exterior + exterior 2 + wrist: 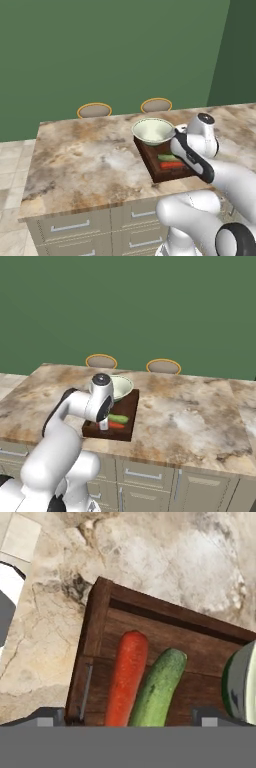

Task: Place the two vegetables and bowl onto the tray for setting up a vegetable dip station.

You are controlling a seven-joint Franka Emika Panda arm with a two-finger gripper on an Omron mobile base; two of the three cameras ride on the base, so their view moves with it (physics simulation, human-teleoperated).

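The dark brown wooden tray [145, 154] [129, 427] [93, 628] lies on the marble counter near its front edge. On it, side by side, rest the orange-red carrot [171, 164] [116, 425] [127, 674] and the green cucumber [166, 157] [119, 418] [160, 684]. The pale cream-green bowl [153, 131] [121, 387] [243, 684] sits on the tray's far end. My gripper [103, 425] [130, 719] hovers just above the two vegetables, open, its fingertips [50, 717] wide apart and holding nothing.
The marble counter [85, 160] [190, 416] stretches wide to both sides of the tray, with grey drawers [70, 227] under its front edge. Two yellow-rimmed stool seats [94, 110] [156, 105] stand behind the counter's far edge, against a green wall.
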